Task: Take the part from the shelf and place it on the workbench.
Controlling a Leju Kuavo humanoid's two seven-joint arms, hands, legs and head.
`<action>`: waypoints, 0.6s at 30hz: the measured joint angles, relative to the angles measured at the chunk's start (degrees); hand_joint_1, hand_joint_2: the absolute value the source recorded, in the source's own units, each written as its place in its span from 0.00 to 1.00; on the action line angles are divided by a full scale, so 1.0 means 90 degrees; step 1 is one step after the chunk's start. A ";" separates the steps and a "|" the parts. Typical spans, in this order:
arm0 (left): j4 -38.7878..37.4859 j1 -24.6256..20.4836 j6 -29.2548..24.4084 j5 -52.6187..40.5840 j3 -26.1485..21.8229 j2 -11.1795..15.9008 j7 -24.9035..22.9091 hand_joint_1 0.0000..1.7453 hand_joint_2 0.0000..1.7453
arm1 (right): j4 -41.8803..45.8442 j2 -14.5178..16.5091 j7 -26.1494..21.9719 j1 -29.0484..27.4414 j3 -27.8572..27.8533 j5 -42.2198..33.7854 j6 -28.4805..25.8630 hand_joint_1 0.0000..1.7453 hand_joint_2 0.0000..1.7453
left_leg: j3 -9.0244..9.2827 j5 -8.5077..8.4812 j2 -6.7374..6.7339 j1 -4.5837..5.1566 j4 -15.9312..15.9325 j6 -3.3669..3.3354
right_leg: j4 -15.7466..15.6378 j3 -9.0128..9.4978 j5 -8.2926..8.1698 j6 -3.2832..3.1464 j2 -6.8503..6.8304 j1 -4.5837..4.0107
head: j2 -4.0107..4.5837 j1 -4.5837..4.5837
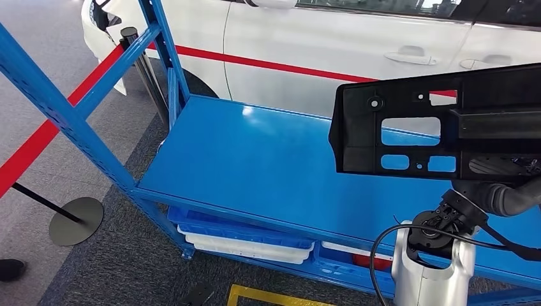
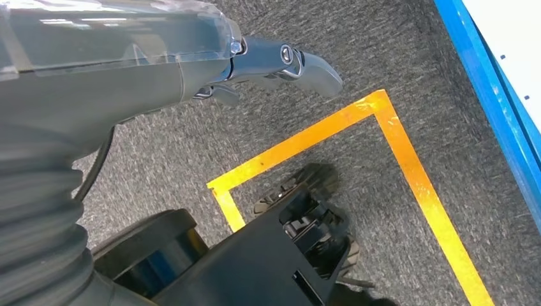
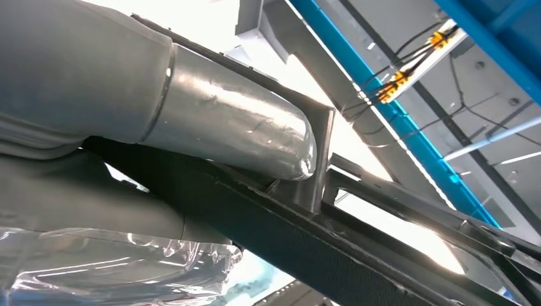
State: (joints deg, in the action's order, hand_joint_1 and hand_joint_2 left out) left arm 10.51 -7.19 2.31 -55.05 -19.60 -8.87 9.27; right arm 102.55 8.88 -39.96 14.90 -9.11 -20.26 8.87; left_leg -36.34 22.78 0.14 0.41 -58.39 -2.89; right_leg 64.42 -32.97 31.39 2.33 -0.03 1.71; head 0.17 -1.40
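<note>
The right hand (image 3: 191, 146) grips the black plastic part (image 1: 408, 131), thumb pressed across its edge, above the blue shelf (image 1: 255, 166); the left hand (image 2: 268, 64) hangs with fingers loose, holding nothing.

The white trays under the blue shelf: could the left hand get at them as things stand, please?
Probably not right away: the left hand hangs open over the carpet by the yellow floor tape, low and away from the white trays.

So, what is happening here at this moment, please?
The robot's right hand holds a large black plastic part in the air above the blue shelf, so the part is off the shelf but not yet placed anywhere. The left hand hangs low over the grey carpet near yellow floor tape, holding nothing. A white car stands behind the shelf.
</note>
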 joint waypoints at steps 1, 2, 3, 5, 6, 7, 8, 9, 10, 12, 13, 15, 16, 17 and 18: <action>0.0000 -0.0002 0.0003 -0.0001 -0.0002 -0.0003 0.0001 0.00 1.00 | 0.0024 0.0010 -0.0001 -0.0006 -0.0001 0.0016 -0.0005 1.00 0.00 | -0.0036 -0.0001 0.0007 0.0001 -0.0044 0.0035 | -0.0316 0.0162 -0.0137 -0.0018 0.0010 -0.0010 | 0.0000 0.0000; 0.0000 -0.0003 0.0004 -0.0002 -0.0004 -0.0003 0.0002 0.00 1.00 | 0.0043 0.0019 -0.0002 -0.0012 -0.0001 0.0029 -0.0010 1.00 0.00 | -0.0063 -0.0011 0.0014 0.0005 -0.0077 0.0078 | -0.0507 0.0248 -0.0205 -0.0041 0.0021 -0.0021 | 0.0000 0.0000; 0.0000 -0.0002 0.0005 -0.0002 -0.0008 -0.0004 0.0003 0.00 1.00 | 0.0055 0.0031 -0.0004 -0.0017 -0.0001 0.0039 -0.0014 1.00 0.00 | -0.0087 -0.0035 0.0019 0.0009 -0.0092 0.0125 | -0.0554 0.0247 -0.0218 -0.0075 0.0033 -0.0041 | 0.0000 0.0000; 0.0000 0.0005 0.0005 -0.0003 -0.0019 -0.0003 0.0006 0.00 1.00 | 0.0074 0.0052 -0.0005 -0.0021 -0.0002 0.0049 -0.0024 1.00 0.00 | -0.0124 -0.0084 0.0028 0.0012 -0.0095 0.0222 | -0.0559 0.0177 -0.0299 -0.0164 0.0036 -0.0047 | 0.0000 0.0000; 0.0000 0.0010 0.0005 -0.0003 -0.0024 -0.0002 0.0007 0.00 1.00 | 0.0081 0.0067 -0.0005 -0.0019 -0.0001 0.0052 -0.0025 1.00 0.00 | -0.0163 -0.0029 0.0027 0.0003 -0.0131 0.0269 | -0.0570 0.0135 -0.0339 -0.0220 0.0027 -0.0040 | 0.0000 -0.0001; 0.0000 0.0015 0.0005 -0.0003 -0.0029 -0.0001 0.0008 0.00 1.00 | 0.0089 0.0081 -0.0005 -0.0018 0.0000 0.0056 -0.0023 1.00 0.00 | -0.0226 0.0125 0.0025 -0.0008 -0.0255 0.0313 | -0.0582 0.0085 -0.0394 -0.0277 0.0017 -0.0029 | 0.0000 -0.0001; 0.0000 0.0016 0.0005 -0.0003 -0.0032 0.0001 0.0009 0.00 1.00 | 0.0093 0.0098 -0.0005 -0.0017 0.0001 0.0065 -0.0015 1.00 0.00 | -0.0319 0.0382 0.0022 -0.0028 -0.0506 0.0352 | -0.0591 0.0024 -0.0452 -0.0322 0.0006 -0.0021 | 0.0000 -0.0001; 0.0000 0.0015 0.0005 -0.0003 -0.0033 0.0000 0.0012 0.00 1.00 | 0.0096 0.0115 -0.0005 -0.0016 0.0002 0.0082 -0.0001 1.00 0.00 | -0.0437 0.0699 0.0019 -0.0047 -0.0883 0.0388 | -0.0590 -0.0047 -0.0509 -0.0349 0.0001 -0.0026 | 0.0000 -0.0001; 0.0000 0.0012 0.0005 -0.0004 -0.0036 -0.0001 0.0015 0.00 1.00 | 0.0097 0.0130 -0.0004 -0.0016 0.0001 0.0107 0.0016 1.00 0.00 | -0.0547 0.0980 0.0018 -0.0064 -0.1312 0.0417 | -0.0588 -0.0121 -0.0566 -0.0361 -0.0002 -0.0032 | 0.0000 -0.0001; 0.0000 0.0007 0.0007 -0.0008 -0.0045 -0.0001 0.0022 0.00 1.00 | 0.0096 0.0156 -0.0004 -0.0013 0.0000 0.0169 0.0047 1.00 0.00 | -0.0583 0.1191 0.0018 -0.0091 -0.1890 0.0450 | -0.0583 -0.0277 -0.0686 -0.0356 -0.0007 -0.0043 | 0.0000 -0.0001; 0.0000 0.0003 0.0008 -0.0011 -0.0051 0.0000 0.0023 0.00 1.00 | 0.0095 0.0166 -0.0004 -0.0010 -0.0001 0.0194 0.0054 1.00 0.00 | -0.0455 0.1103 0.0017 -0.0098 -0.1875 0.0450 | -0.0580 -0.0349 -0.0742 -0.0347 -0.0009 -0.0046 | 0.0000 -0.0001; 0.0000 -0.0016 0.0010 -0.0018 -0.0067 0.0001 0.0024 0.00 1.00 | 0.0098 0.0180 -0.0004 0.0006 -0.0001 0.0231 0.0054 1.00 0.00 | 0.0148 0.0808 0.0019 -0.0100 -0.1175 0.0404 | -0.0578 -0.0474 -0.0855 -0.0318 -0.0008 -0.0049 | 0.0000 -0.0001; 0.0001 -0.0031 0.0012 -0.0021 -0.0076 0.0002 0.0025 0.00 1.00 | 0.0106 0.0184 -0.0005 0.0015 -0.0003 0.0248 0.0055 1.00 0.00 | 0.0516 0.0768 0.0020 -0.0084 -0.0658 0.0365 | -0.0577 -0.0518 -0.0908 -0.0292 -0.0007 -0.0056 | 0.0000 -0.0001; 0.0001 -0.0043 0.0013 -0.0025 -0.0084 0.0002 0.0027 0.00 1.00 | 0.0116 0.0188 -0.0005 0.0020 -0.0005 0.0267 0.0061 1.00 0.00 | 0.0799 0.0763 0.0024 -0.0066 -0.0242 0.0331 | -0.0593 -0.0543 -0.0966 -0.0258 -0.0010 -0.0057 | 0.0000 -0.0001; 0.0002 -0.0049 0.0018 -0.0030 -0.0090 0.0002 0.0030 0.00 1.00 | 0.0127 0.0195 -0.0005 0.0023 -0.0007 0.0284 0.0070 1.00 0.00 | 0.0950 0.0792 0.0028 -0.0041 0.0018 0.0296 | -0.0613 -0.0548 -0.1020 -0.0221 -0.0014 -0.0051 | 0.0000 -0.0001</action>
State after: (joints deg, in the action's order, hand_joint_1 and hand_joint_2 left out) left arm 10.54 -7.64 2.47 -55.32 -20.41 -8.85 9.54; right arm 103.69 10.64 -40.00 15.10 -9.17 -17.70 9.50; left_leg -27.79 29.91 0.39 0.03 -58.23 -0.22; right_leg 58.90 -37.91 22.21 0.34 -0.16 1.26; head 0.17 -1.40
